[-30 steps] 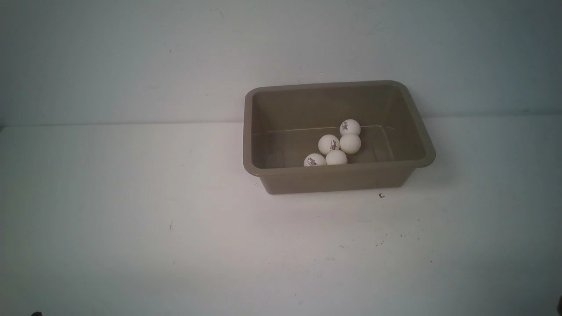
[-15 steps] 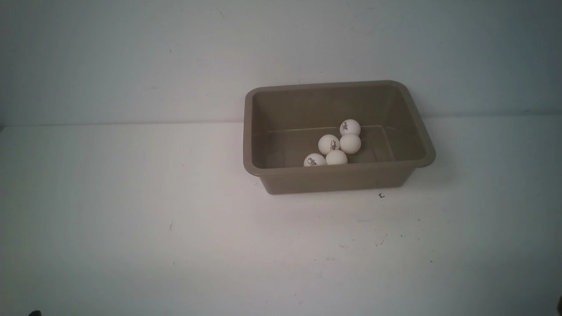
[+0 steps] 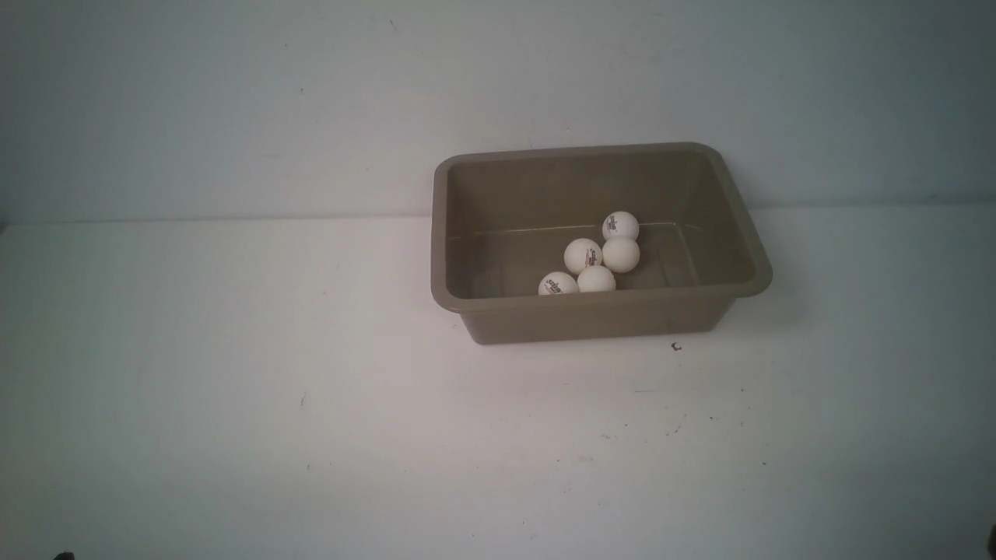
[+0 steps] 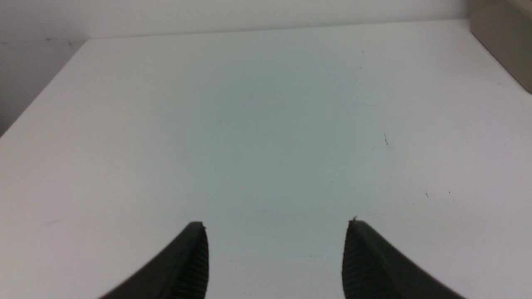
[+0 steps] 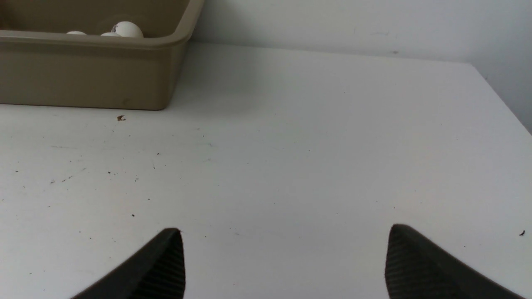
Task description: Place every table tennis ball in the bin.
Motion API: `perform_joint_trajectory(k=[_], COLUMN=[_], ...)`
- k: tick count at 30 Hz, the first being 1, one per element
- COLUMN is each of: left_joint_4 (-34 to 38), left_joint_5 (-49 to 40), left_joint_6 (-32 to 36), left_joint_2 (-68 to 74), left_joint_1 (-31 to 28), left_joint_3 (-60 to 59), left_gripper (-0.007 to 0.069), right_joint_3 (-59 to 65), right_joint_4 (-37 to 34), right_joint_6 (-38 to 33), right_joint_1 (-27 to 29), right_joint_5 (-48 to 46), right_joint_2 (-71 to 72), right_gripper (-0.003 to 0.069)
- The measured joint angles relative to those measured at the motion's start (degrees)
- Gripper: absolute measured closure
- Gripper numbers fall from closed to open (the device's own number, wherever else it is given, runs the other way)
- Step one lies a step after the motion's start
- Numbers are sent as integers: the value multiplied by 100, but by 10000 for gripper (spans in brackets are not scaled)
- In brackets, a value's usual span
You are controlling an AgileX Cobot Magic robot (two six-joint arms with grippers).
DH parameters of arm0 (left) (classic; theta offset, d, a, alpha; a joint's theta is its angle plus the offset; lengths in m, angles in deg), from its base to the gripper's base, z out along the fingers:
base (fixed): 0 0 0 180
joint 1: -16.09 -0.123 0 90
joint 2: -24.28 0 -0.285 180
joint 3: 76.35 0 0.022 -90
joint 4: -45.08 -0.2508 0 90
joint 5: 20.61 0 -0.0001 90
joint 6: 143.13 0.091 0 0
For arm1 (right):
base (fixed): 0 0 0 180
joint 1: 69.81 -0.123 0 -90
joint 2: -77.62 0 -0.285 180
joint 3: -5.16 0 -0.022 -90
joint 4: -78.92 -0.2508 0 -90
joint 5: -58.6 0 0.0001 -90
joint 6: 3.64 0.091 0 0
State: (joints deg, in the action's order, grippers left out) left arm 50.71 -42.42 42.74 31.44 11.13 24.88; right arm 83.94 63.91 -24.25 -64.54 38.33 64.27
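Bin: the bin (image 3: 599,319) is a taupe plastic tub, rectangular with rounded corners, a flared rim and sloping smooth walls; it stands on the table (image 3: 233,389).
Balls: five table tennis balls (image 3: 595,257), small matte white spheres, some showing a dark printed logo, lie clustered and touching on the bin floor, toward its near wall.
Table: flat white top with scattered dark specks; a plain pale wall (image 3: 233,101) rises behind it.
Left claw: the left gripper (image 4: 276,226) has dark ribbed fingers spread apart with nothing between them, low over bare table; a bin corner (image 4: 505,37) sits well ahead and off to one side.
Right claw: the right gripper (image 5: 284,232) is spread wider, empty, over speckled table; the bin (image 5: 83,79) and ball tops (image 5: 126,30) lie ahead, well apart.
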Motion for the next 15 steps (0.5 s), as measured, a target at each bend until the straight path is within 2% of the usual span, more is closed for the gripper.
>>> perform_joint_trajectory(k=[15], left_joint_4=[4], left_joint_5=[0], left_joint_6=[-11], left_joint_2=[0], left_joint_1=[0], left_joint_3=[0], left_gripper=[230], right_joint_3=[0], right_joint_4=[0], right_joint_6=[-41], right_joint_1=[0], right_joint_5=[0], right_joint_2=[0], right_gripper=[69])
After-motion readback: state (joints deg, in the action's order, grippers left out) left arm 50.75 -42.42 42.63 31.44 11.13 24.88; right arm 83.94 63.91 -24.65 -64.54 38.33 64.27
